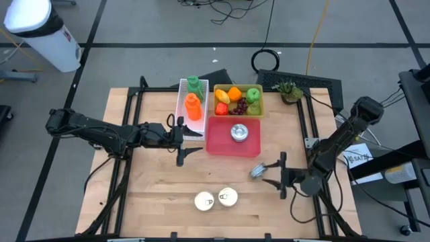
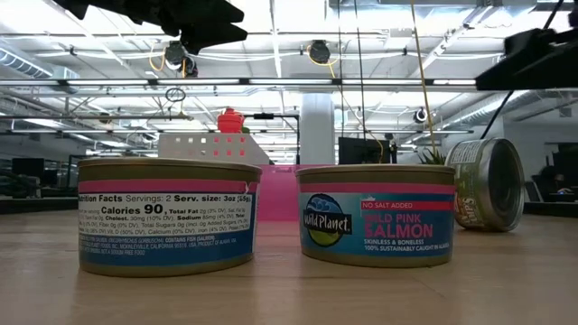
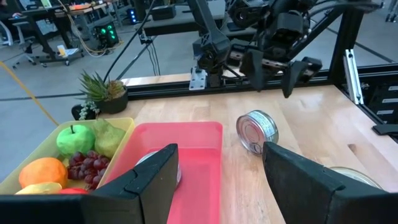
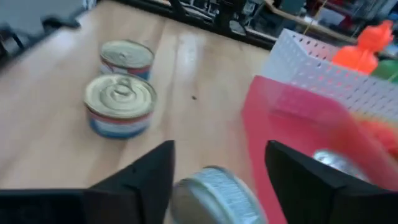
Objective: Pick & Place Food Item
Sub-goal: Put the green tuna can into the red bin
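Standing upright at the near edge of the wooden table [image 1: 154,195] are two salmon cans, the left can [image 1: 204,201] and the right can [image 1: 228,197] side by side, neither being touched. Just beyond them, the right gripper [image 1: 274,173] is hovering with its fingers spread apart and released, gripping nothing. A third can, the tipped can [image 1: 259,171], is lying on its side on the bare wood right at those fingertips, apart from the red tray [image 1: 218,141]; whether the fingers are touching it cannot be told. Farther in, the left gripper [image 1: 189,142] is hanging at the tray's left edge, its fingers also parted and empty. Inside the red tray a fourth can [image 1: 239,132] is sitting upright. Beyond the tray, a yellow bin [image 1: 258,88] is holding fruit, and beside it a white basket [image 1: 182,101] is holding an orange bottle [image 1: 193,107] and a green bottle [image 1: 195,85]. At the far right corner a small potted plant [image 1: 289,91] is standing.
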Controlling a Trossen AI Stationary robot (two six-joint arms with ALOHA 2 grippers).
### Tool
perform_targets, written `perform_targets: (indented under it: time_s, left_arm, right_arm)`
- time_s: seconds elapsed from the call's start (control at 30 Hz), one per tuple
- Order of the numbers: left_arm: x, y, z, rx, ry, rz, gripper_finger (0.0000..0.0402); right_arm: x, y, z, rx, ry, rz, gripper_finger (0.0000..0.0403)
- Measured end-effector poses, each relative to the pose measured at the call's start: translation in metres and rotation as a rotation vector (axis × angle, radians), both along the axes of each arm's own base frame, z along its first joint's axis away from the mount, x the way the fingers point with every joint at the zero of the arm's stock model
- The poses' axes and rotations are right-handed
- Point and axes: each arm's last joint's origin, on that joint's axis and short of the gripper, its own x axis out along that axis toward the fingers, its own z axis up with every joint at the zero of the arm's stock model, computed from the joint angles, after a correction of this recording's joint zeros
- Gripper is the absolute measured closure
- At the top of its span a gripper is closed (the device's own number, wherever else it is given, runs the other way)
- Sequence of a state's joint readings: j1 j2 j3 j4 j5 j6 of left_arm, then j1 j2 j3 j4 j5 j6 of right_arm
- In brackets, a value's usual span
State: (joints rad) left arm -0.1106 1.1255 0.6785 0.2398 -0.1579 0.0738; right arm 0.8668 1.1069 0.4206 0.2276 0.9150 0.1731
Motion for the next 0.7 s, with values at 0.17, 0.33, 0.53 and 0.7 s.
perform_targets:
  time_s: [0.17, 0.33, 0.53, 0.7]
  left_arm:
    - [0.000, 0.000, 0.000, 0.000, 0.000, 0.000, 0.0158]
    - [0.000, 0.000, 0.000, 0.000, 0.000, 0.000, 0.0158]
    - [0.000, 0.000, 0.000, 0.000, 0.000, 0.000, 0.0158]
    - [0.000, 0.000, 0.000, 0.000, 0.000, 0.000, 0.0158]
  right_arm:
    - [0.014, -0.014, -0.001, -0.012, 0.048, 0.002, 0.0123]
    - [0.026, -0.028, -0.007, 0.079, 0.160, 0.096, 0.0119]
    - [0.032, -0.045, -0.015, 0.086, 0.296, 0.154, 0.0125]
    - [0.034, -0.057, -0.020, 0.107, 0.382, 0.179, 0.0127]
